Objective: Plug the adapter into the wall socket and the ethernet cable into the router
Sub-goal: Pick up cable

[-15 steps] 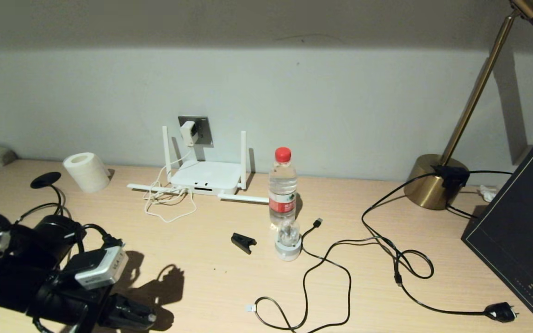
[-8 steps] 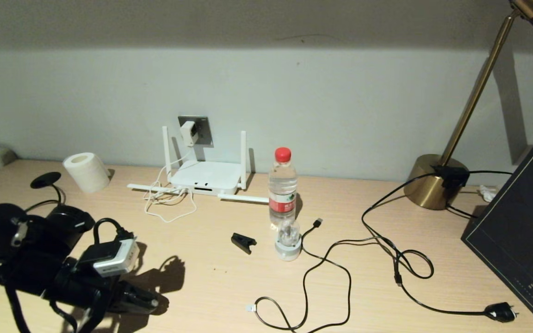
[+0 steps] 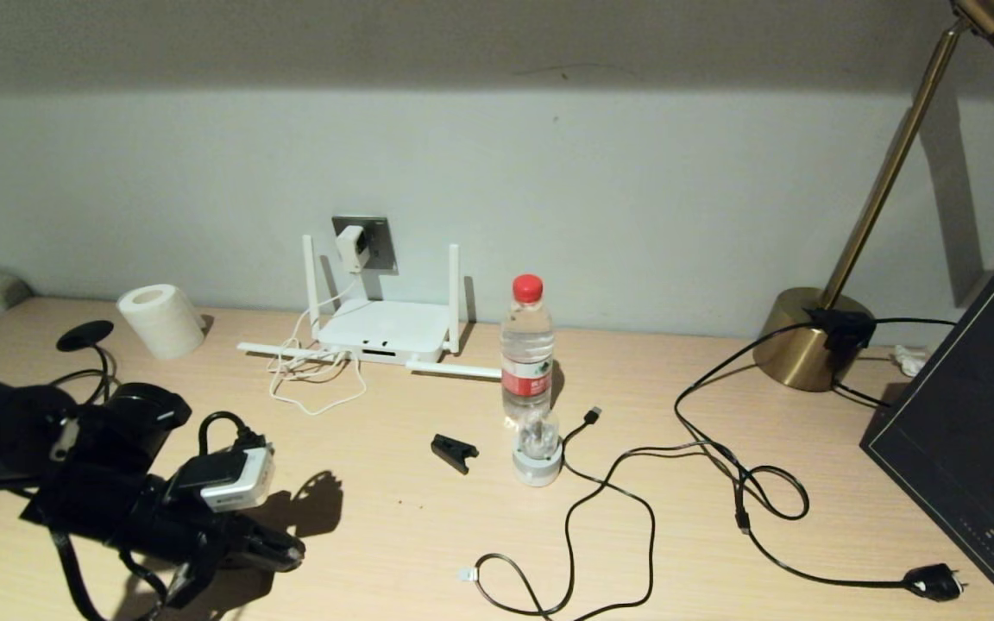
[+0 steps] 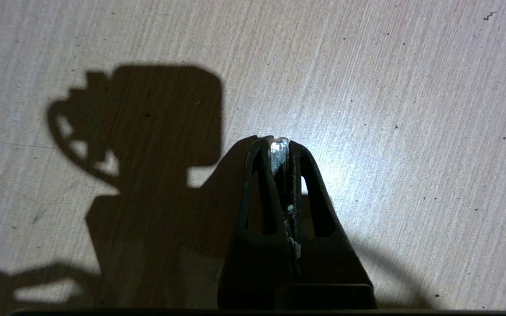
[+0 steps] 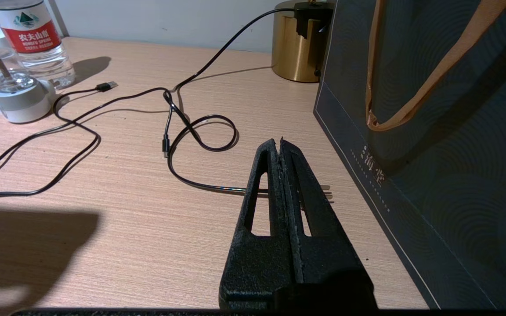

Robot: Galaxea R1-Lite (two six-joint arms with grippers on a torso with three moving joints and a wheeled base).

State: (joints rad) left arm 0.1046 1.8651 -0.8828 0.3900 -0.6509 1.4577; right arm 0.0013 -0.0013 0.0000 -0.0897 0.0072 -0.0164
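The white adapter (image 3: pixel 349 246) sits in the grey wall socket (image 3: pixel 374 244), and its thin white cord loops down on the desk by the router (image 3: pixel 385 329). The router lies flat against the wall, two antennas upright and two lying flat. My left gripper (image 3: pixel 290 552) hovers low over the desk's front left, shut on the ethernet cable's clear-tipped plug (image 4: pixel 278 149). The ethernet cable's round black disc end (image 3: pixel 85 335) lies behind my left arm. Beside the dark bag, my right gripper (image 5: pixel 279 142) is parked, shut and empty.
A paper roll (image 3: pixel 162 321) lies left of the router. A water bottle (image 3: pixel 527 354), a small white-based glass item (image 3: pixel 537 450) and a black clip (image 3: pixel 454 453) stand mid-desk. A thin black USB cable (image 3: pixel 600 509), the lamp cord's plug (image 3: pixel 933 582), a brass lamp base (image 3: pixel 808 341) and a dark bag (image 3: pixel 971 431) fill the right.
My left arm has moved away from the front edge and to the right, carrying the ethernet plug toward the desk's middle. Nothing else has shifted.
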